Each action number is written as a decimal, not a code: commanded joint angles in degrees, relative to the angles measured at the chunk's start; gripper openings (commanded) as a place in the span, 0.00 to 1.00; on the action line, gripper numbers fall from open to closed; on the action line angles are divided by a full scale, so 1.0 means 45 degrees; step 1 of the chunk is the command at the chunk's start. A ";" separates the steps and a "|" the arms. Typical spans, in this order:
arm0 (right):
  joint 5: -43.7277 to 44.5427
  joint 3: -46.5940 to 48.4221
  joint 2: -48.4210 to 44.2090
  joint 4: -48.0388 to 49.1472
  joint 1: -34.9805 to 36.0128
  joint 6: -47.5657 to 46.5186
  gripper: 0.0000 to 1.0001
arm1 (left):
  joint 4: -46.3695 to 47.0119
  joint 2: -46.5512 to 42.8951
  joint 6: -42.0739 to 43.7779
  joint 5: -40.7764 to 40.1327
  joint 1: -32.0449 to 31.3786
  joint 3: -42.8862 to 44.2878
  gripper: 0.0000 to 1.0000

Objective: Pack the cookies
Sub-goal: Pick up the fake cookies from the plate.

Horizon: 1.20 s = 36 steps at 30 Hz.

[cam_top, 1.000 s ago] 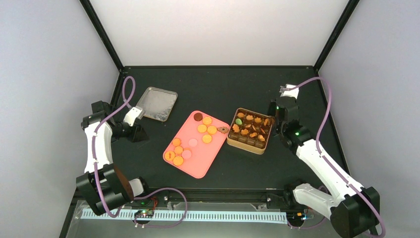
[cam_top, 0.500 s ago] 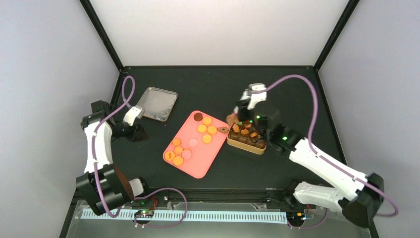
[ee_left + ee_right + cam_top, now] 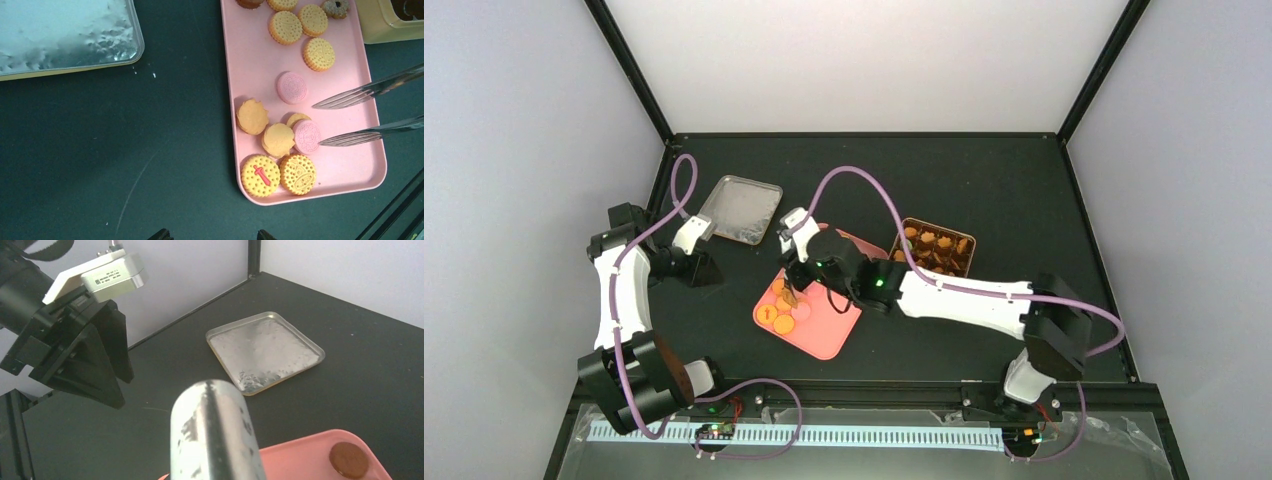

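Several cookies (image 3: 279, 140), mostly yellow and two pink, lie on the pink tray (image 3: 345, 165); a dark brown one (image 3: 348, 460) lies at its far end. More cookies fill the gold tin (image 3: 934, 250). My right gripper (image 3: 802, 272) is over the tray's near-left end and holds metal tongs (image 3: 215, 435), which hide its fingers in the right wrist view. The two tong tines (image 3: 370, 90) stand slightly apart, with the lower tip at a pink cookie (image 3: 306, 136). My left gripper (image 3: 212, 235) is open and empty over bare table left of the tray; it also shows in the top view (image 3: 696, 262).
The tin's silver lid (image 3: 741, 208) lies upside down at the back left, also in the right wrist view (image 3: 265, 350). The left arm's wrist (image 3: 75, 345) hangs close to the tray's left side. Grey walls enclose the black table.
My right arm has swung left from beside the gold tin, across it, to the near-left end of the pink tray, carrying the tongs. The left arm has not moved.
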 commanded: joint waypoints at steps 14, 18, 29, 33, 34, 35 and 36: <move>0.0035 0.2435 0.2887 0.0326 -0.0037 -0.0794 0.34 | -0.0253 -0.0376 0.0304 -0.0196 0.0127 0.0042 0.45; 0.0185 0.2371 0.3177 0.0221 -0.0036 -0.0816 0.35 | -0.0274 -0.0409 0.0349 -0.0199 0.0133 0.0021 0.45; -0.0083 0.2155 0.3293 0.0061 -0.0037 -0.0601 0.35 | -0.0242 -0.0379 0.0373 -0.0200 0.0141 0.0006 0.45; -0.0136 0.1707 0.2861 0.0284 -0.0041 -0.0280 0.21 | -0.0246 -0.0408 0.0381 -0.0197 0.0130 0.0006 0.45; -0.0062 0.1640 0.2747 0.0336 -0.0041 -0.0256 0.18 | -0.0242 -0.0409 0.0381 -0.0197 0.0131 -0.0011 0.45; 0.0060 0.1624 0.2657 0.0333 -0.0039 -0.0253 0.15 | -0.0239 -0.0399 0.0378 -0.0199 0.0126 0.0004 0.45; 0.0170 0.1622 0.2563 0.0333 -0.0036 -0.0250 0.12 | -0.0254 -0.0408 0.0380 -0.0190 0.0126 0.0006 0.45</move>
